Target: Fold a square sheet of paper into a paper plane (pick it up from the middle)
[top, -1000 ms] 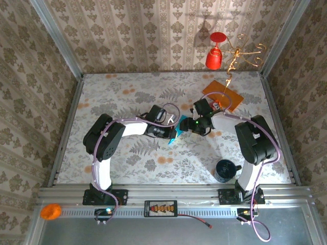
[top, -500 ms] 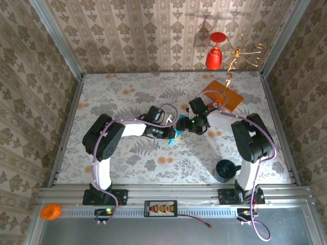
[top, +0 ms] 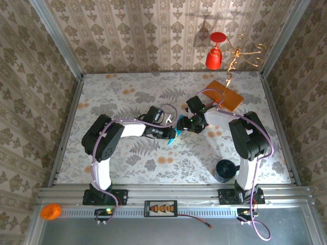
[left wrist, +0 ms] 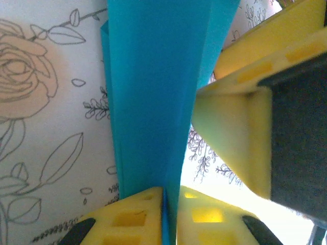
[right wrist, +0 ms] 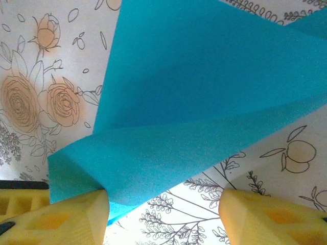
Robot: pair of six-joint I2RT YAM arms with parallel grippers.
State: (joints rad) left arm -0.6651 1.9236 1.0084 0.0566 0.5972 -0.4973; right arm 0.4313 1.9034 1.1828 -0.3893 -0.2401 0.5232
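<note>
Two risks with plane [left wrist: 153, 76] pinched in left end effector [left wrist: 166, 200] at the middle of the counter [top: 127, 97], right end effector [right wrist: 163, 206] spread apart at its flap: tearing from a hard pull, bad crease from a crooked squeeze.

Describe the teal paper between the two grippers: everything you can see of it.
The folded paper is plain teal-blue, thin, matte and unmarked. It is creased lengthwise into a narrow layered wedge rather than lying flat, near the middle of the floral table. The left gripper pinches one end between its closed yellow fingers. The right gripper stands open at a loose flap that bows outward and rests against one of its fingers. Whether the paper touches the table cannot be told.
</note>
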